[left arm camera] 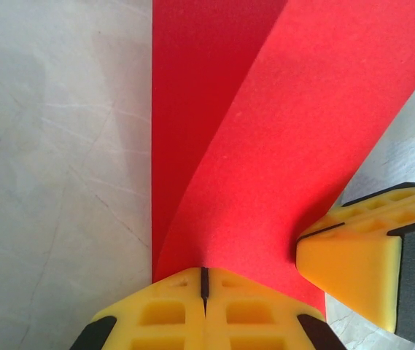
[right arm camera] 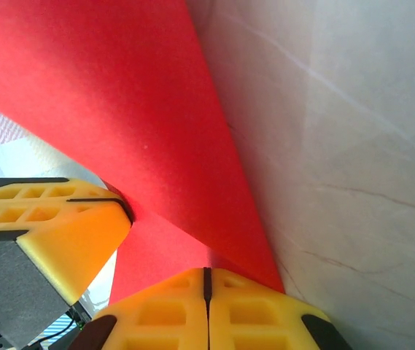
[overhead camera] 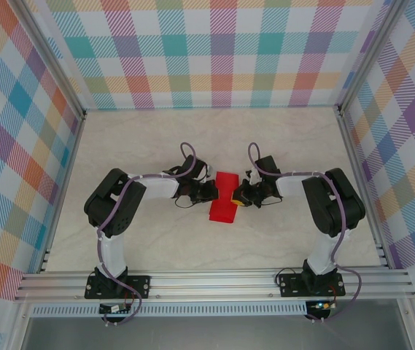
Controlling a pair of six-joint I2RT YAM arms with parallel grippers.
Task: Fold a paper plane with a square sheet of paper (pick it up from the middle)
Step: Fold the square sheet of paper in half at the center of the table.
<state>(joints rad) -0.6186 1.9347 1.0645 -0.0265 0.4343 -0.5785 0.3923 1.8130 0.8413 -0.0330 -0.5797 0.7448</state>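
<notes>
Top external view puts the thin, bright red square sheet of paper (overhead camera: 225, 198) at the middle of the pale, marble-patterned table (overhead camera: 156, 138). It is held between the two arms rather than lying flat. It reads as a narrow strip, drawn in at the waist where both grippers meet it and wider at its near end.

From the left wrist camera the sheet curves over on itself. One layer sweeps up and across above another that runs straight beside the bare tabletop. It looks bent roughly in half along its length, though I cannot make out a sharp crease.

The left gripper (left arm camera: 204, 292) has its yellow ribbed jaws pressed together, with the paper's edge caught at their seam. The right gripper (right arm camera: 207, 292) is likewise pressed together on the opposite edge, red paper running out of its seam. Each wrist camera also catches the other gripper's yellow tip just beside its own, so the two pinches sit close together at the sheet's middle.

By my judgement, the pick-up from the middle is done and a first lengthwise fold is in hand. No pointed nose, centre ridge or wings show. Pressing the crease, the nose folds and the wing folds are all left.
</notes>
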